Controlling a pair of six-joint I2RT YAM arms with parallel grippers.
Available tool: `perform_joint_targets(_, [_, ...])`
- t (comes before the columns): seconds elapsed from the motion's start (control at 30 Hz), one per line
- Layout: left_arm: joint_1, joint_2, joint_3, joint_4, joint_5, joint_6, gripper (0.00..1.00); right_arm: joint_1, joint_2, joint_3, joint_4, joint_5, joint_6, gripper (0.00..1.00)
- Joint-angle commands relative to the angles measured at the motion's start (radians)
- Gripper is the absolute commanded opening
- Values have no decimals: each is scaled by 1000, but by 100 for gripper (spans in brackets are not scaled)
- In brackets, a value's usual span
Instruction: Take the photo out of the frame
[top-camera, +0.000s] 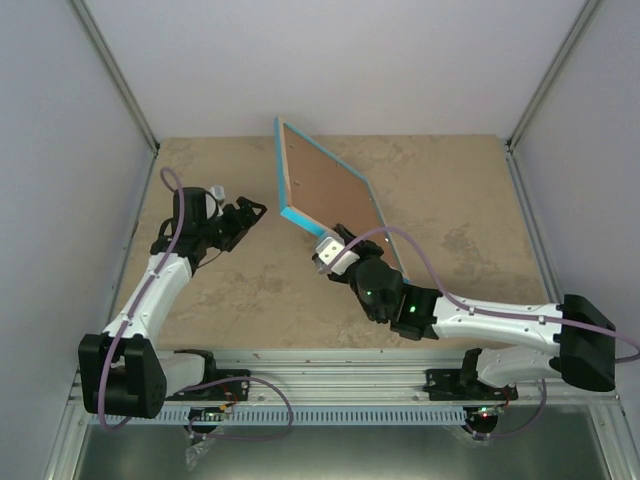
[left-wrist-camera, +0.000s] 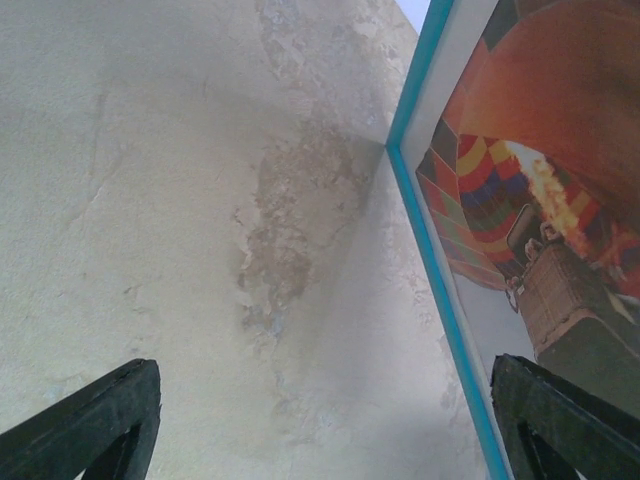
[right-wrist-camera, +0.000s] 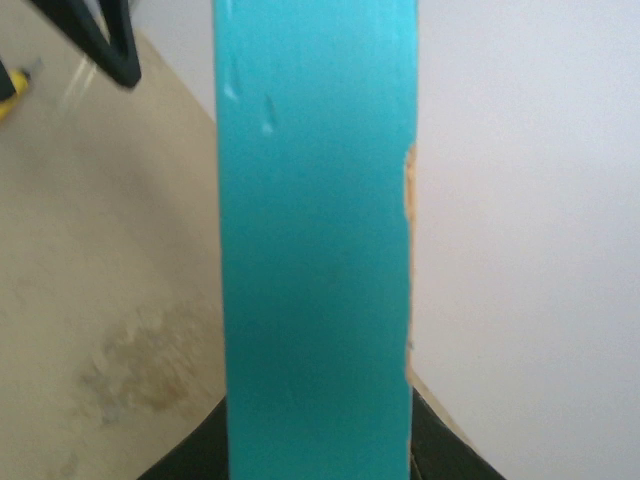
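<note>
right jaws clamp the tilted frame (top-camera: 330, 190) holding the photo (left-wrist-camera: 540, 150); left jaws apart.

The frame (right-wrist-camera: 315, 250) has a smooth turquoise painted edge with small dents and a chip baring pale wood at centre right; its back is matt brown board. The photo (left-wrist-camera: 540, 200) is printed paper. The bench (left-wrist-camera: 180, 200) looks matt, mottled beige stone.

No writing could be read anywhere.
The photo (left-wrist-camera: 540, 150) carried only its balloon picture, the frame (top-camera: 330, 190) showed a plain brown back and bare turquoise edge (blurred up close at the right wrist), and the table (top-camera: 250, 300) was unmarked.
</note>
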Motion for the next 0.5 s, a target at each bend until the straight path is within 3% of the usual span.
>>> perform_joint_targets(0.0, [1, -1, -20, 59, 42, -18, 92, -25, -67, 26, 191, -103, 179, 0])
perform_joint_targets(0.2, [1, -1, -37, 71, 47, -20, 95, -92, -136, 15, 159, -230, 401, 0])
perform_joint_targets(0.47, [1, 10, -40, 76, 46, -17, 96, -270, -252, -55, 132, -462, 722, 0])
